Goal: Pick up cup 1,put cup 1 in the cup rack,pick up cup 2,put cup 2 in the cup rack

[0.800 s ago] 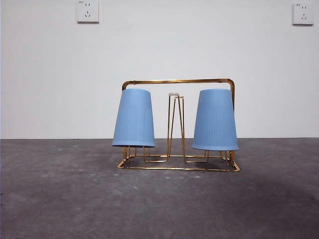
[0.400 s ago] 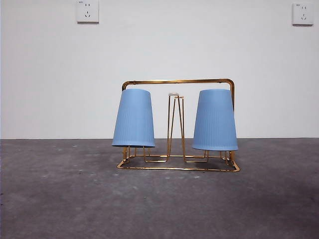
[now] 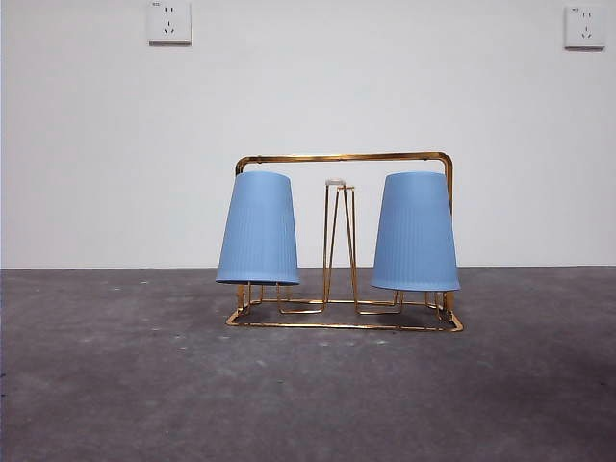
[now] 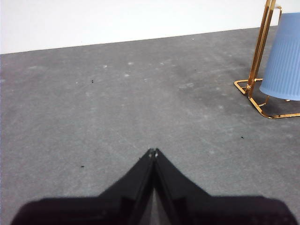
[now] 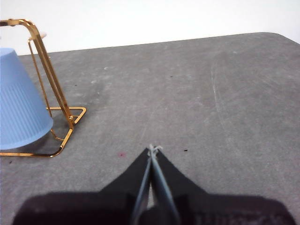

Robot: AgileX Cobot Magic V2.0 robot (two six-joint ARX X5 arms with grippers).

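Observation:
The gold wire cup rack (image 3: 345,157) stands mid-table. Two blue ribbed cups hang upside down on its pegs: one cup (image 3: 258,229) at the left end, the other cup (image 3: 415,232) at the right end. A bare hairpin peg (image 3: 339,241) rises between them. My left gripper (image 4: 153,153) is shut and empty over the bare table, well away from the rack's end (image 4: 260,44) and its cup (image 4: 284,58). On the other side my right gripper (image 5: 152,150) is also shut and empty, apart from the rack (image 5: 47,70) and the cup (image 5: 18,101). Neither arm shows in the front view.
The grey table (image 3: 144,385) runs back to a white wall with two sockets, one socket (image 3: 169,21) at the left and another socket (image 3: 585,26) at the right. A rounded table corner (image 5: 281,40) shows in the right wrist view.

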